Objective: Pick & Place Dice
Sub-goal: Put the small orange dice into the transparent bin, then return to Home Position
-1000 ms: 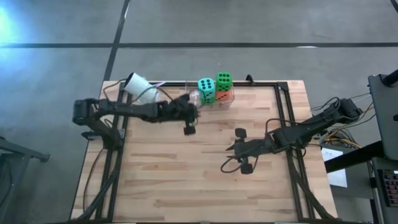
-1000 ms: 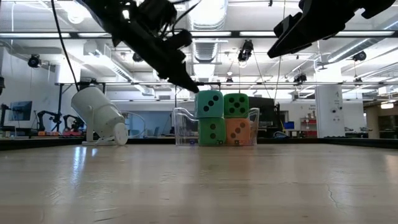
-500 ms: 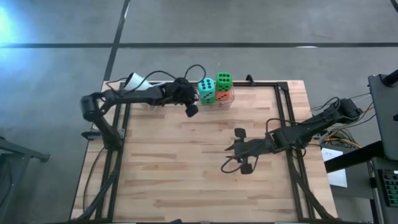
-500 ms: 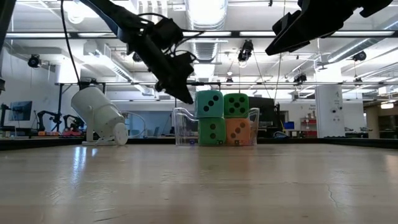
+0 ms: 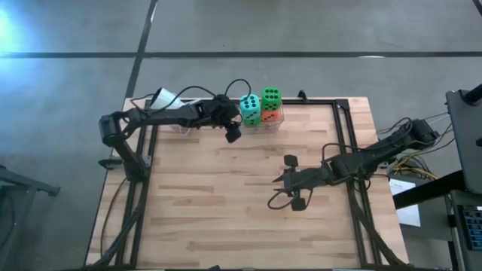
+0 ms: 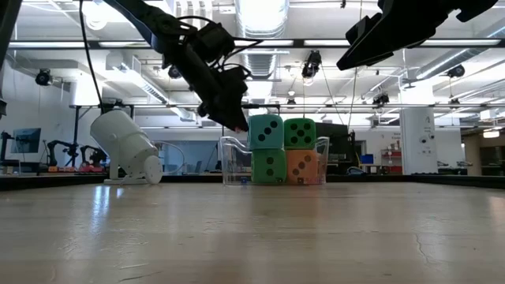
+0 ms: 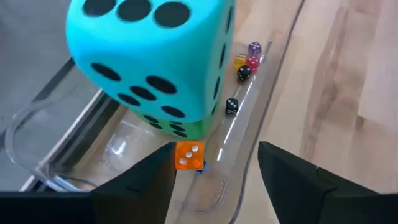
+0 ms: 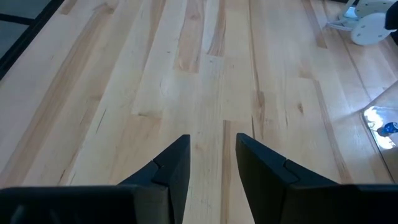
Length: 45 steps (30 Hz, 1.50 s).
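Four big dice (image 6: 284, 150), two green, one teal, one orange-red, sit stacked two over two in the clear tray (image 6: 233, 162) at the tabletop's (image 5: 248, 196) far edge. The left end effector (image 7: 214, 171) hangs spread above the tray, a small orange die (image 7: 188, 155) loose between its fingers; perhaps five more tiny dice (image 7: 247, 59) lie inside. The right end effector (image 8: 211, 152) waits narrowly parted and empty over the bare tabletop.

Black-pipped teal die (image 7: 149, 56) over a green die (image 7: 180, 126); tiny white-pipped orange die (image 7: 188, 155).

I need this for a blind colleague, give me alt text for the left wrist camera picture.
A small orange die sits between the left hand's open fingers, over a clear tray where a large teal die rests on a green die, with tiny coloured dice beyond.
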Each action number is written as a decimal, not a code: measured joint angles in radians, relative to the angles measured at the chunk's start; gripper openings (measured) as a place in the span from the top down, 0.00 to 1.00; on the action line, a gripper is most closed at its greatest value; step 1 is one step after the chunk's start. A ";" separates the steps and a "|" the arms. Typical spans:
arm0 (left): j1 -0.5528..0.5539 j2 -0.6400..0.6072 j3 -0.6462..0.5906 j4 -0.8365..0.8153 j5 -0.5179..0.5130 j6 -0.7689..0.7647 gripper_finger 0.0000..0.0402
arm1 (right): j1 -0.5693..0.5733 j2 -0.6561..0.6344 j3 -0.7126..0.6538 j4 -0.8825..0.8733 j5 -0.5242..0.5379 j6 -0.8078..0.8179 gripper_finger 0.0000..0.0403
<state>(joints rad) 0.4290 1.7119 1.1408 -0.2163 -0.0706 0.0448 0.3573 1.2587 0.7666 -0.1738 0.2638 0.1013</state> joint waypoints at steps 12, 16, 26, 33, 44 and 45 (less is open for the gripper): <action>0.000 0.000 0.000 -0.093 0.003 -0.054 0.39 | 0.000 0.000 0.000 0.000 0.000 0.000 0.69; -0.001 0.000 0.000 -0.103 0.004 -0.065 0.41 | 0.000 0.000 0.000 0.000 0.000 0.000 0.69; -0.005 -0.031 0.036 -0.102 0.004 0.004 0.50 | 0.000 -0.010 -0.002 -0.001 0.047 -0.033 0.71; -0.025 -0.168 0.019 -0.100 0.003 0.041 0.77 | 0.001 -0.129 -0.002 0.000 0.156 -0.053 0.80; -0.234 -0.531 -0.251 -0.049 0.000 0.163 0.93 | 0.000 -0.318 -0.004 -0.004 0.242 -0.090 0.98; -0.256 -0.566 -0.285 -0.033 0.000 0.151 0.93 | 0.000 -0.327 -0.004 -0.003 0.241 -0.095 0.98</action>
<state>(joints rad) 0.1727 1.1456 0.8558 -0.2497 -0.0708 0.1955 0.3573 0.9318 0.7624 -0.1764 0.5043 0.0066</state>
